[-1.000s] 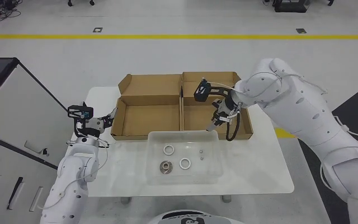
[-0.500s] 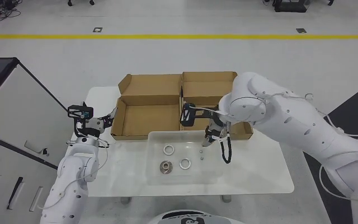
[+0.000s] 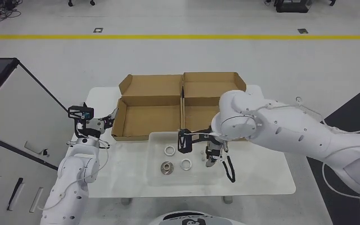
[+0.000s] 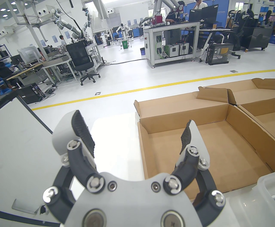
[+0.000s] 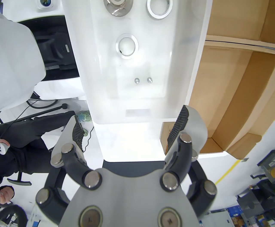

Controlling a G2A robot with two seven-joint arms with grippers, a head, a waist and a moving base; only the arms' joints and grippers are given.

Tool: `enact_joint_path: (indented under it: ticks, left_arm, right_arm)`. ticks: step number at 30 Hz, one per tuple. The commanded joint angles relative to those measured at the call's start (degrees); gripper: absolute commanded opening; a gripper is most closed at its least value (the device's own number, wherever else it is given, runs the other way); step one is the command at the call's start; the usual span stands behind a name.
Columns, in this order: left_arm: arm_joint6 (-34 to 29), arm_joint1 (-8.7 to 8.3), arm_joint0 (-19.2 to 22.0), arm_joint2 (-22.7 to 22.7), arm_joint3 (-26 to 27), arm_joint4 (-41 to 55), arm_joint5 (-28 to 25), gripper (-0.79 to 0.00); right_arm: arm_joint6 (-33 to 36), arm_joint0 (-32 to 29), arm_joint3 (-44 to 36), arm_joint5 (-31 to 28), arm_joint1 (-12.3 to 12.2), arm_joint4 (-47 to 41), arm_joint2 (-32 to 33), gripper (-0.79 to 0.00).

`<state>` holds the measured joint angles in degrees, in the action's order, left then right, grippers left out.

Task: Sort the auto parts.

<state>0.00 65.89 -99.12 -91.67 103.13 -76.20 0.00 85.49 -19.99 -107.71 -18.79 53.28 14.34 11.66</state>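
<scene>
White lettering is seen on a blue wall panel (image 4: 221, 12) at the far right of the room, behind the monitors (image 4: 206, 14). It is a brand name and is therefore not given. Small blue posters (image 4: 55, 39) are hung far off at the left, and their print is too small to be read. A pale rectangular label (image 5: 137, 112) is carried on the right end wall of the clear tub (image 5: 103, 64), but it is blurred and no word or number on it can be made out. A yellow line (image 3: 180, 36) is painted across the floor beyond the far side of the surface (image 3: 264, 169).
</scene>
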Motion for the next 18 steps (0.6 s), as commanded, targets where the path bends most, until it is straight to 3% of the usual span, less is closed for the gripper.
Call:
enact_joint_path:
  ticks: [1,12,18]
  left_arm:
    - [0.00,0.00,0.00,0.00,0.00,0.00,0.00,0.000]
    - [0.00,0.00,0.00,0.00,0.00,0.00,0.00,0.000]
    - [0.00,0.00,0.00,0.00,0.00,0.00,0.00,0.000]
  right_arm:
    - [-0.31,0.11,0.62,-0.31,0.25,-0.24,-0.98,0.000]
    - [-1.69,-4.98,5.62,-1.69,4.17,2.45,-1.92,0.000]
    - [-0.73,-7.23,9.33,-0.73,6.71,4.82,-1.92,-0.182]
